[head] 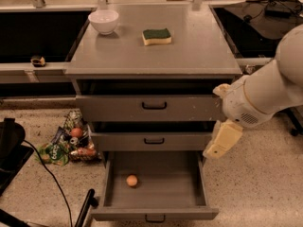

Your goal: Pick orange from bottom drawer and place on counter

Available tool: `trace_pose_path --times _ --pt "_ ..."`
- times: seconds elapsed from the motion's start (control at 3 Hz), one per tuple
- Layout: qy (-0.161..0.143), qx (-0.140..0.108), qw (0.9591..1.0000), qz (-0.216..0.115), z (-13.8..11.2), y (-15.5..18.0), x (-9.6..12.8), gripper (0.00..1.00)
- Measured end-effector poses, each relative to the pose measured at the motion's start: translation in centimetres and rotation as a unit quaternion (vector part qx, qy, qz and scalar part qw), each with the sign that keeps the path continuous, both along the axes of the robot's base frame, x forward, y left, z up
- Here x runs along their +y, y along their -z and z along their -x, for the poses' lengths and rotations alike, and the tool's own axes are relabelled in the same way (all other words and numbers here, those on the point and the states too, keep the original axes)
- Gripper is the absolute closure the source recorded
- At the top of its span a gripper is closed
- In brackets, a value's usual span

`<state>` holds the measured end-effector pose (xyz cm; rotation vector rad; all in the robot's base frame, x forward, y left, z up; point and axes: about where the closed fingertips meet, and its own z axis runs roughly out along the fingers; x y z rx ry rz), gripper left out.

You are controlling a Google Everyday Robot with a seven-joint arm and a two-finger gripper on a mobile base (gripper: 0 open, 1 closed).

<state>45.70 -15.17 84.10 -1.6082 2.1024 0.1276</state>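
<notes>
The orange is a small round fruit lying on the floor of the open bottom drawer, left of its middle. The drawer is pulled out toward me, its black handle at the front edge. The counter is the flat grey top of the cabinet. My white arm comes in from the right. Its cream gripper hangs beside the cabinet's right edge, level with the middle drawer, above the open drawer's right rim and well right of the orange.
A white bowl and a green-topped sponge sit on the counter. The top drawer and middle drawer stand slightly ajar. Colourful packets lie on the floor at the left, with black cables nearby.
</notes>
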Motion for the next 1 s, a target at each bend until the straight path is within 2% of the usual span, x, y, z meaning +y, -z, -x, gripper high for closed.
trace_pose_path --times 0.33,0.67,1.0 --pt "-0.031 0.019 0.9992 -0.014 0.8 7.1 2.6 0.00" --pt "-0.058 0.048 0.9962 -0.044 1.8 16.5 6.5 0.00" --pt "-0.055 0.062 0.9915 -0.100 1.0 24.8 10.7 0.00"
